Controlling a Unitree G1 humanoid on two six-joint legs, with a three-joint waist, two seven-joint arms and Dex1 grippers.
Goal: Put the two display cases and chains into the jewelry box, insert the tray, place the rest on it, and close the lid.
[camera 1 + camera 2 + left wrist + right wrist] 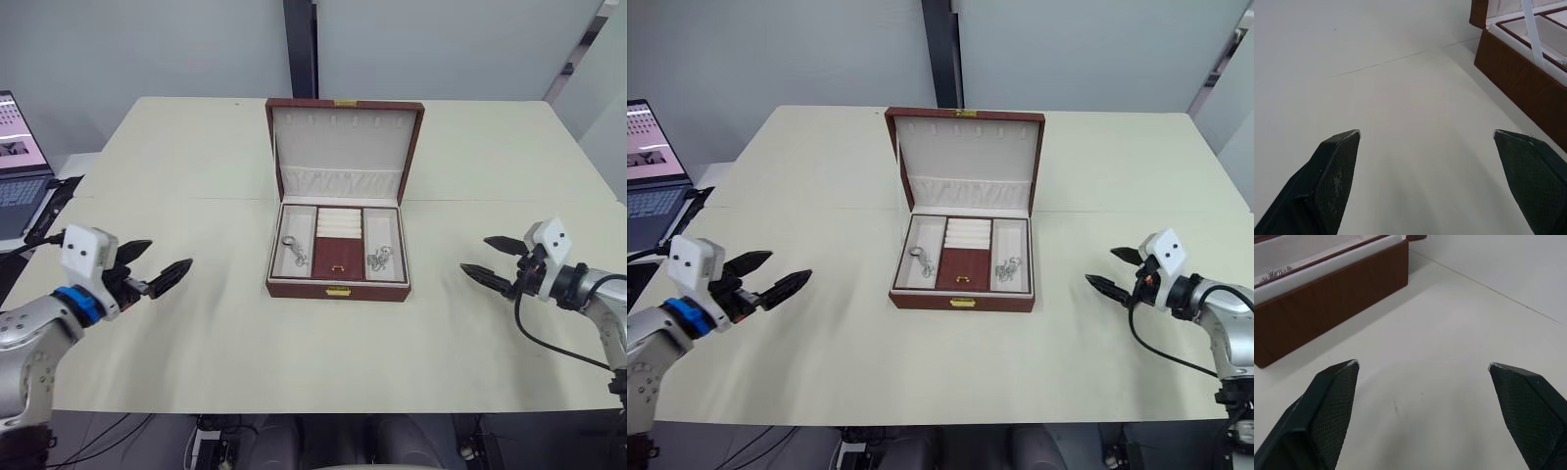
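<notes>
A laptop sits at the far left edge, off the table. The left gripper hovers over the table's left side with its fingers spread wide, holding nothing. In the middle stands the jewelry box, its lid upright and the tray seated inside — one silver chain lies in the tray's left compartment, another chain in the right. Well to the right, the right gripper hovers wide open and empty.
</notes>
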